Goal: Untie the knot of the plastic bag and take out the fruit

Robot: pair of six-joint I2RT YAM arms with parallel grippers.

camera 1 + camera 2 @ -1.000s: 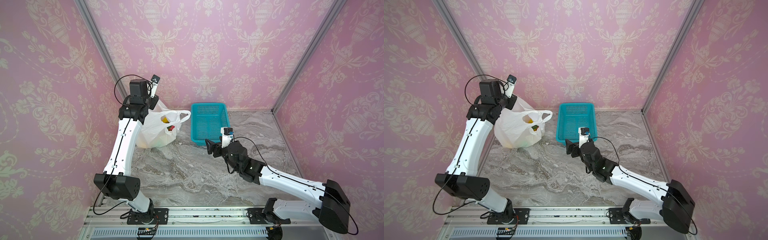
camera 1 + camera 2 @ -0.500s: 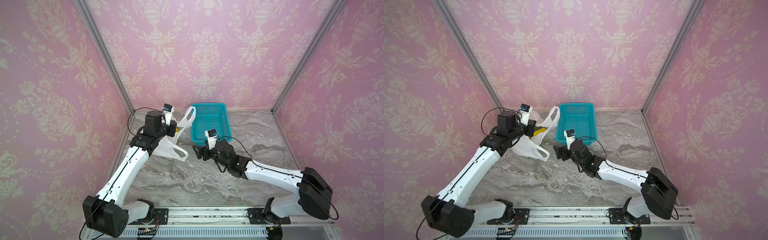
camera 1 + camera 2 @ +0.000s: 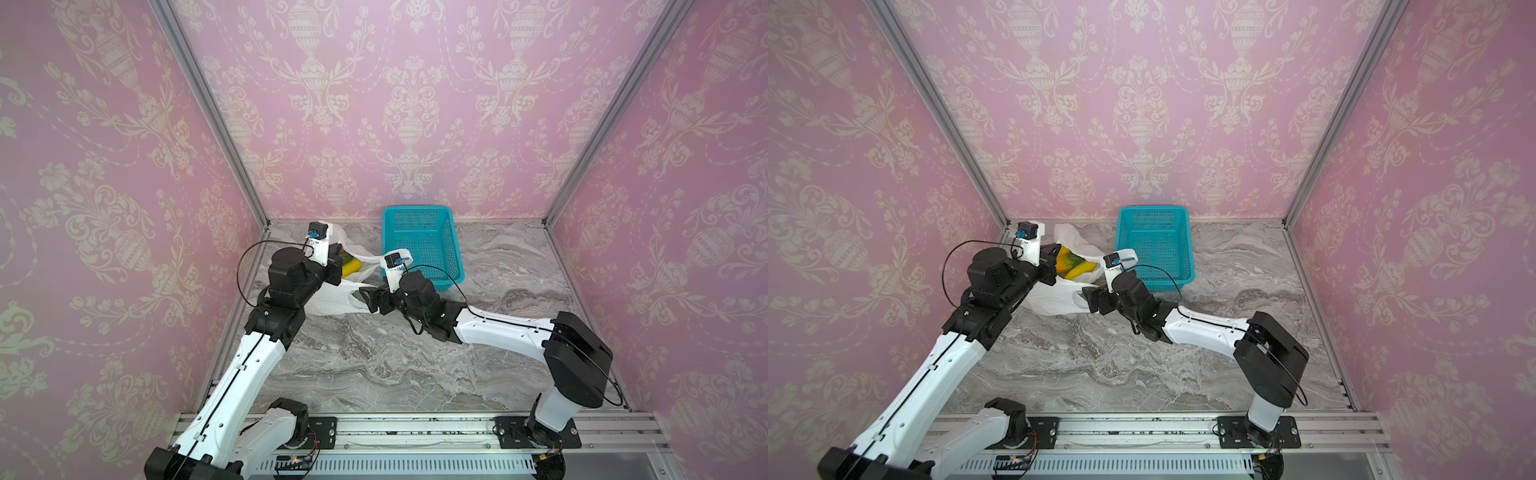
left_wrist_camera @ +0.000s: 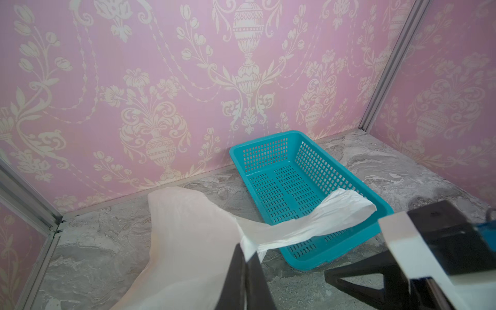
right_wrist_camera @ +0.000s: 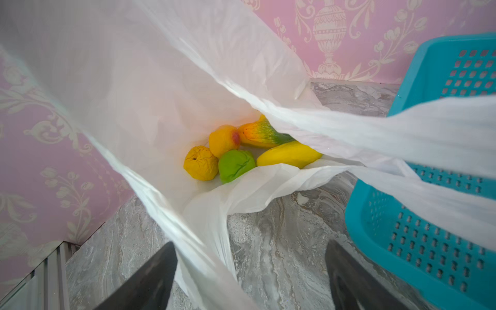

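In both top views the plastic bag [image 3: 332, 301] [image 3: 1054, 301] lies on the grey marbled worktop [image 3: 374, 365] [image 3: 1100, 365] near its far left corner, just beside the teal basket [image 3: 415, 210] [image 3: 1152, 210], with its mouth turned toward the middle and both arms meeting at it. From up there the fruit [image 3: 351, 266] [image 3: 1073, 266] shows only as a patch of yellow and green inside the white film, and neither end effector's state can be read. The wrist cameras settle both. The left wrist view shows the left end effector [image 4: 248, 249] with its dark fingers [image 4: 236, 268] pressed together on a twisted strip of the bag's handle. That strip runs on, loose and flat, across the near rim of the basket [image 4: 362, 236], while a broad sheet of the bag [image 4: 188, 228] rises beside it. No fruit is visible from this view. The right wrist view looks straight into the bag's open mouth [image 5: 134, 80], where five pieces lie bunched on the bag's floor: a wrinkled yellow round one [image 5: 200, 166], a green round one [image 5: 236, 165] touching it, a yellow-orange one with a red blush [image 5: 224, 139], an orange-and-green oblong [image 5: 261, 134] partly hidden behind a handle strip, and a plain yellow oblong [image 5: 287, 157]. The right end effector [image 5: 251, 243] stands with its fingers [image 5: 150, 279] spread wide at the bag's lip. An edge of film passes between them unpinched, and the basket [image 5: 429, 255] is close on one side.
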